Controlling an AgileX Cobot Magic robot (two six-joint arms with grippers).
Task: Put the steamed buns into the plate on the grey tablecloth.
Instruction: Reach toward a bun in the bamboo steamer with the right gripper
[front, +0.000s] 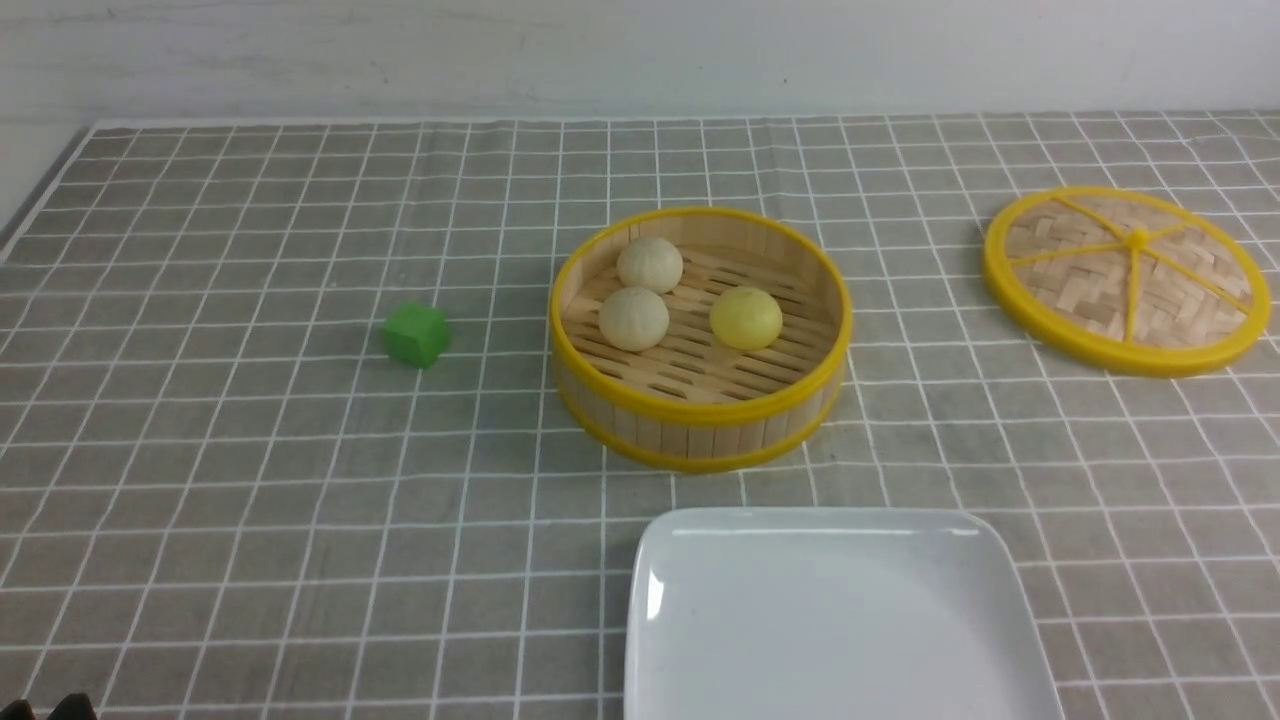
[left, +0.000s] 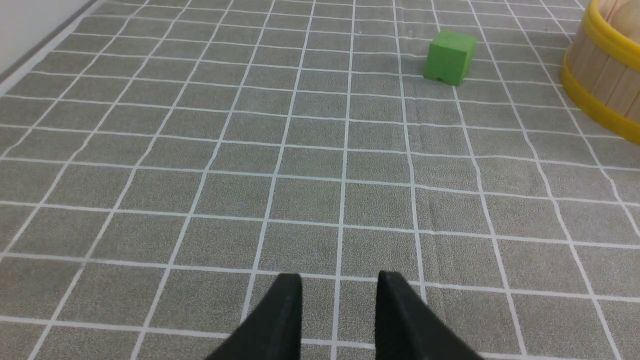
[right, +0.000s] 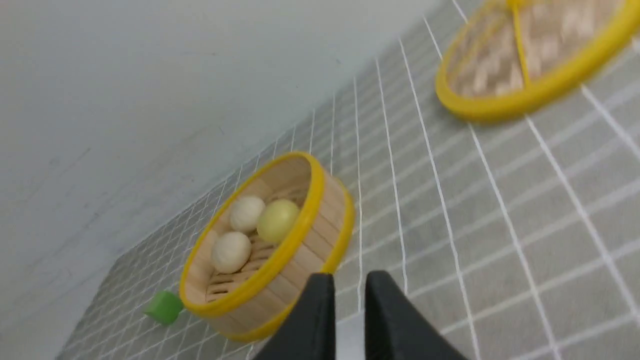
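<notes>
Left gripper (left: 339, 280) gapes empty, right gripper (right: 349, 277) is narrowly parted, empty too; all three steamed buns (front: 634, 318) sit in the bamboo steamer (front: 700, 412); the plate (front: 840, 620) is bare, so every transfer remains.

Buns (front: 634, 318) in the steamer (front: 700, 408), mid-cloth (front: 250, 500); from it, cube (front: 416, 334) at 9 o'clock, lid (front: 1128, 280) at 2 o'clock, plate (front: 840, 620) at 6 o'clock
</notes>
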